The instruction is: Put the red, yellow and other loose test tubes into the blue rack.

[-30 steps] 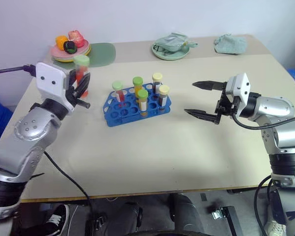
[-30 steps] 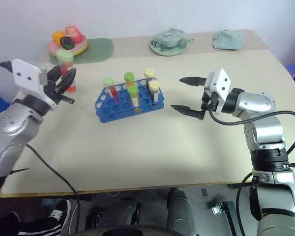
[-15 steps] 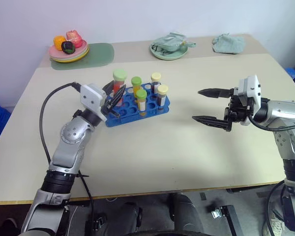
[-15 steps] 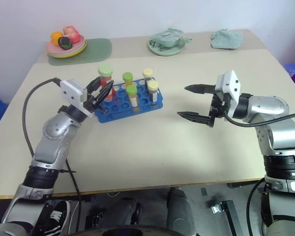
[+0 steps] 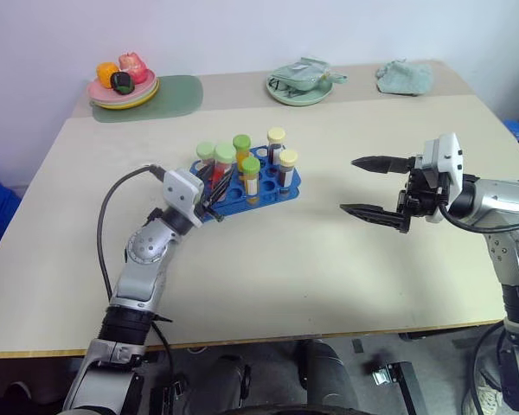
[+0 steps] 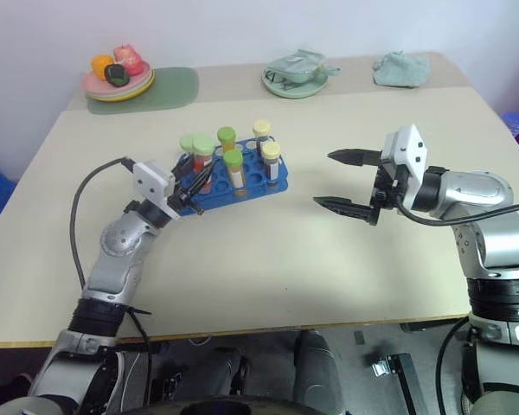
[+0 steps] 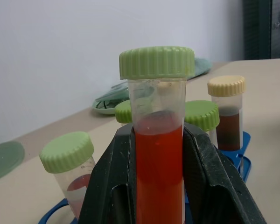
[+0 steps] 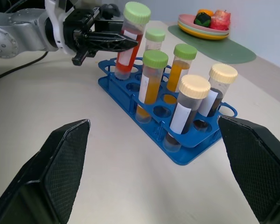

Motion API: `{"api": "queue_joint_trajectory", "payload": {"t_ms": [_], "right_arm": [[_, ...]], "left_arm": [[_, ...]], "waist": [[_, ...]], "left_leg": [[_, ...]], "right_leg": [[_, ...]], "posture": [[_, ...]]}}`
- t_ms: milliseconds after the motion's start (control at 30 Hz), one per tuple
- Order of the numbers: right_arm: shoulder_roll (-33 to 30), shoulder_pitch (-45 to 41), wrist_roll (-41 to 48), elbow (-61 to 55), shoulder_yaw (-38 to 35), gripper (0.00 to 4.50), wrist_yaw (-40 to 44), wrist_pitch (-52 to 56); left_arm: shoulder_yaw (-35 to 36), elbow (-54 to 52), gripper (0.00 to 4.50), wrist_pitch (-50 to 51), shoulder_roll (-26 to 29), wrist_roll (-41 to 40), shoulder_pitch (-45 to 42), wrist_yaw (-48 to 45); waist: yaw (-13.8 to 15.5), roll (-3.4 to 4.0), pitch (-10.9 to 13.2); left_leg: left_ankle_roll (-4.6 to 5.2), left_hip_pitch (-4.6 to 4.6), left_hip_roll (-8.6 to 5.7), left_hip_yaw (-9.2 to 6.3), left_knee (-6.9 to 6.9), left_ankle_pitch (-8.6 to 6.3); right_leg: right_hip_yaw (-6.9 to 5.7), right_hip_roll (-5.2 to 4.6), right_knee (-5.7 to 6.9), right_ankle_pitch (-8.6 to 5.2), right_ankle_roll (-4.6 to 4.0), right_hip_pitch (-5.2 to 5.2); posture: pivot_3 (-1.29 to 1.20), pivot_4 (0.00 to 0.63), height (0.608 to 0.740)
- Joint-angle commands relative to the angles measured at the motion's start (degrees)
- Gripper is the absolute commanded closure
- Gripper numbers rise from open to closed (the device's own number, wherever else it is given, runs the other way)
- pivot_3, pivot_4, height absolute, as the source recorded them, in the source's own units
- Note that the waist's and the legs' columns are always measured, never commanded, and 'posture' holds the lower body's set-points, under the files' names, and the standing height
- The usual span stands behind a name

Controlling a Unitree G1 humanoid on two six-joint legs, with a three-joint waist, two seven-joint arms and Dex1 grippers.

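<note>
A red test tube is pinched by the left gripper over the blue rack, while the right gripper is held spread wide beside it.

In the head views, the rack is seen near the middle of the table, with the left gripper at its left end and the right gripper well apart to the right. From the left wrist, the clamped tube's green ribbed cap and red liquid are seen, with black fingers pressed against both sides. From the right wrist, the tube's lower end is seen above the holes at the rack's end, tilted, alongside five seated tubes: one red, two yellow-orange with green caps, and two dark ones with pale-yellow caps.
</note>
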Motion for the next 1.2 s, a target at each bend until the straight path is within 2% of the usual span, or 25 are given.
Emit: {"api": "queue_joint_trajectory", "payload": {"t_ms": [33,433,933,967,1033,1133,1167,1200], "right_arm": [[-1.2,-0.15,0.21,-1.9,-1.65,0.0,-0.2,-0.67],[-0.84,-0.59,-0.8,-1.39,-1.18,0.0,-0.63,-1.63],[-0.61,-1.15,-1.72,-1.16,-0.83,0.0,-0.61,-2.76],[-0.6,-1.18,-1.79,-1.05,-0.79,0.0,-0.57,-2.88],[-0.53,-1.27,-1.92,-0.74,-0.72,0.0,-0.48,-3.12],[-0.43,-1.45,-2.21,-0.16,-0.58,0.0,-0.26,-3.67],[-0.37,-1.61,-2.25,0.01,-0.48,0.0,-0.2,-3.72],[-0.34,-1.72,-2.28,0.2,-0.4,0.0,-0.1,-3.84]], "left_arm": [[1.33,-0.41,3.78,-2.36,0.29,1.28,0.32,-0.35],[1.67,2.57,3.78,-1.83,-1.98,3.73,0.42,1.93],[4.1,0.74,3.78,2.41,-5.16,-1.33,1.72,-0.02],[4.52,0.54,2.74,2.71,-5.13,-1.47,1.87,0.35],[5.97,-0.17,1.88,3.91,-5.69,-3.7,2.24,0.64],[6.37,-1.23,0.29,3.34,-5.19,-4.26,2.93,-0.62],[6.33,-1.87,0.05,3.16,-4.78,-4.37,3.29,-1.33],[6.45,-2.5,0.05,2.94,-4.55,-4.49,3.66,-1.67]], "waist": [[-0.02,0.0,0.0],[0.01,-0.01,-0.01],[0.0,0.0,-0.03],[-0.02,0.0,-0.03],[-0.02,-0.01,-0.03],[-0.01,-0.01,-0.02],[-0.03,-0.01,-0.02],[-0.02,-0.01,-0.02]], "left_leg": [[0.0,0.0,0.0,0.0,0.0,0.0],[0.0,0.01,0.0,0.0,0.0,0.0],[0.0,0.03,0.0,0.0,0.0,0.0],[0.0,0.02,0.0,0.0,-0.01,0.0],[0.0,0.02,0.0,0.0,-0.01,0.0],[0.0,0.02,0.0,-0.01,-0.01,0.0],[0.0,0.02,0.0,-0.01,-0.01,0.0],[0.0,0.02,0.0,-0.01,0.0,0.0]], "right_leg": [[0.0,0.0,0.0,0.0,0.0,0.0],[0.0,0.0,0.0,0.0,0.0,0.0],[0.0,0.0,0.0,0.0,0.0,0.02],[0.0,0.0,0.0,0.0,0.0,0.02],[0.0,0.0,0.0,0.0,0.0,0.02],[0.0,0.0,0.01,0.0,0.0,0.02],[0.0,0.0,0.01,0.0,0.0,0.01],[0.0,0.0,0.01,0.0,0.0,0.01]], "posture": [[0.0,0.15,0.74],[0.0,0.15,0.74],[0.0,0.15,0.74],[0.0,0.15,0.74],[0.0,0.15,0.74],[0.0,0.15,0.74],[0.0,0.15,0.74],[0.0,0.15,0.74]]}}
